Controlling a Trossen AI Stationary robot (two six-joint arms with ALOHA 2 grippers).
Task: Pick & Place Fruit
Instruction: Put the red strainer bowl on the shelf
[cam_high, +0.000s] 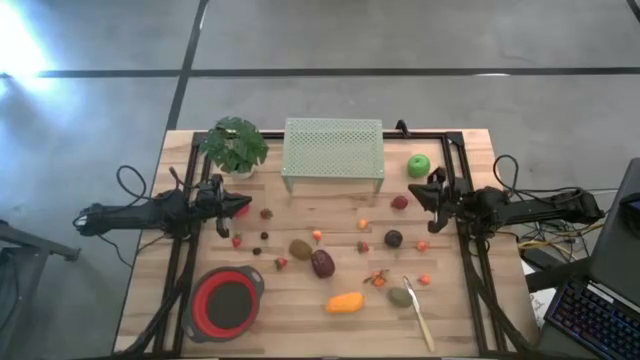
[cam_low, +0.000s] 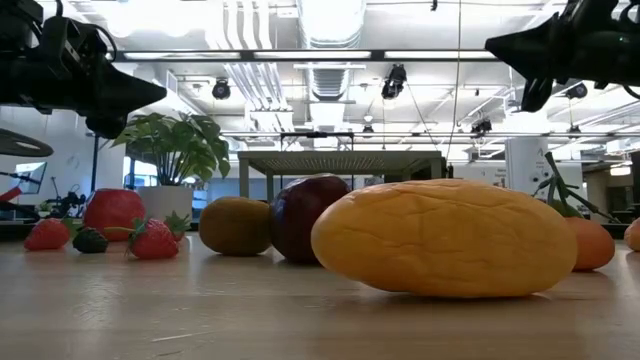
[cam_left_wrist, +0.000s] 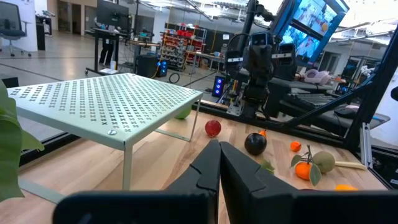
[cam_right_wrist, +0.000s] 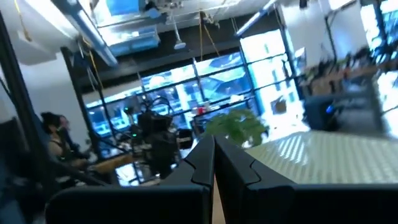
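Observation:
Fruit lies scattered on the wooden table: a green apple (cam_high: 418, 165) by the far right, an orange oval (cam_high: 344, 302) near the front, a maroon oval (cam_high: 322, 263), a brown oval (cam_high: 300, 249), a dark plum (cam_high: 393, 238) and small red berries (cam_high: 237, 241). In the low view the orange oval (cam_low: 445, 238) fills the foreground. My left gripper (cam_high: 245, 205) hovers shut above the table's left side, holding nothing. My right gripper (cam_high: 418, 192) hovers shut at the right side, near a red fruit (cam_high: 400, 202). Both show shut in their wrist views (cam_left_wrist: 219, 163) (cam_right_wrist: 214, 158).
A pale green perforated rack (cam_high: 333, 152) stands at the table's far middle, a leafy potted plant (cam_high: 234, 146) to its left. A red collapsible bowl (cam_high: 227, 303) sits at the near left. A slim pale utensil (cam_high: 419, 315) lies at the near right beside a greenish fruit (cam_high: 399, 296).

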